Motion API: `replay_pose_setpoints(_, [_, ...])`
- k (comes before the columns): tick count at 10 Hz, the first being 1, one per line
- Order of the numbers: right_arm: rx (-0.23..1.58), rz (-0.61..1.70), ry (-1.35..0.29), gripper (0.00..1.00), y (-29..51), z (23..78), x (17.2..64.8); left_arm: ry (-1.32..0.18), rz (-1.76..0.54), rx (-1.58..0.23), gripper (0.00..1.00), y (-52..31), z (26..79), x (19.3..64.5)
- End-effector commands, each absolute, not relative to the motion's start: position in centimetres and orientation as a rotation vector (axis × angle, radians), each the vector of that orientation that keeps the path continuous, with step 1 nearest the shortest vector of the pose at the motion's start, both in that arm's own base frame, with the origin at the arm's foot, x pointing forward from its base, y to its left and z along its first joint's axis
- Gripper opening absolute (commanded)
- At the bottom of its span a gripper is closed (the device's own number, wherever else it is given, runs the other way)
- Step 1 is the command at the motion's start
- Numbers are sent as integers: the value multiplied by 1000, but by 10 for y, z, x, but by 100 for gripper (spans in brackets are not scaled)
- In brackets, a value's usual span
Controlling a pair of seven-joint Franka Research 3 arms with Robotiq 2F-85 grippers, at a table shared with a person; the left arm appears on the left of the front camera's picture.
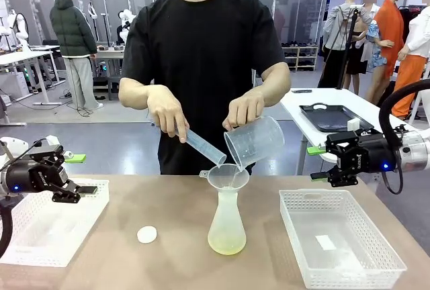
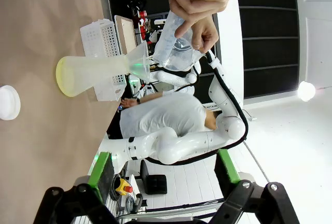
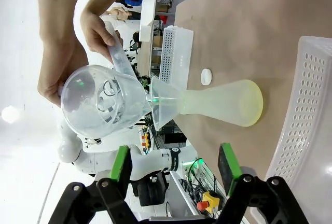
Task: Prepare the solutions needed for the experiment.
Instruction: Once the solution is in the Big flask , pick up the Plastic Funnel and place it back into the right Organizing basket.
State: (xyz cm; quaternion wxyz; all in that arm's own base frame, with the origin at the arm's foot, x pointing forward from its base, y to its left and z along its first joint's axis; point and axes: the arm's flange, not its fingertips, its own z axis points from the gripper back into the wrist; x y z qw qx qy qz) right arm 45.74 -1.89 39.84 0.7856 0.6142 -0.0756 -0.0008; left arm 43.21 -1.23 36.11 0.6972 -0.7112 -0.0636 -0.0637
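The solutions show as a shallow pale yellow-green layer (image 1: 226,244) in the bottom of a translucent conical flask (image 1: 226,219) at the table's middle, with a funnel (image 1: 226,175) in its neck. The person tips a clear beaker (image 1: 254,141) and a graduated cylinder (image 1: 202,148) over the funnel. My left gripper (image 1: 81,174) hangs open over the left basket, nothing between its fingers. My right gripper (image 1: 316,163) hovers open at the right, level with the funnel. The flask (image 3: 223,103), funnel (image 3: 163,102) and beaker (image 3: 101,105) lie ahead of my right gripper (image 3: 174,163). My left gripper (image 2: 163,169) faces the flask (image 2: 93,71).
A small white round cap (image 1: 147,234) lies on the table left of the flask. White perforated baskets stand at the left (image 1: 101,199) and right (image 1: 289,219) of the table. A black tray (image 1: 332,117) sits on a white table behind my right arm.
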Motion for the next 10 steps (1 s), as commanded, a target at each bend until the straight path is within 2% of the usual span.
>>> replay_pose_setpoints(1, [1331,-5,-166,85,-18,399,458,-156,-133,-1590,100,-14,363,431])
replay_pose_setpoints(10, [1331,-5,-166,85,-18,399,458,-156,-133,-1590,100,-14,363,431])
